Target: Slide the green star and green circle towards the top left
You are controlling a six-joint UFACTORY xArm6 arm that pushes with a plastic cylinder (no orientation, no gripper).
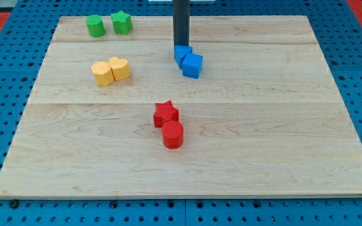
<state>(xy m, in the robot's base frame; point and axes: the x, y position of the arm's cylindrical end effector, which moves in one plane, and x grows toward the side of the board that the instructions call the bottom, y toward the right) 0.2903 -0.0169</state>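
The hand here is only a bare dark rod with nothing to open or close and nothing held; my tip (181, 46) rests at the bench surface, touching or just beside the top edge of the pair of blue blocks (188, 61).

Taking those blue blocks as the landmark: the green circle (95, 26) and the green star (122, 22) sit well off to the view's left of them and a little nearer the view's top, already close to the top-left corner of the bench (244, 163). The two green pieces stand side by side, circle to the left, star to the right, nearly touching. Two yellow blocks (111, 70) lie to the left of the blue pair at about the same height, below the green ones. A red star (166, 113) and a red cylinder (173, 134) lie below the blue pair, toward the view's bottom.

The green pieces look like small, rigid, light blocks that should slide easily on the smooth wood and may spin or slip sideways if pushed off centre. There is no gripping them; contact belongs on their lower-right faces, probably at the star's right side so it carries the circle along. Little travel seems left, so a gentle push would suit.
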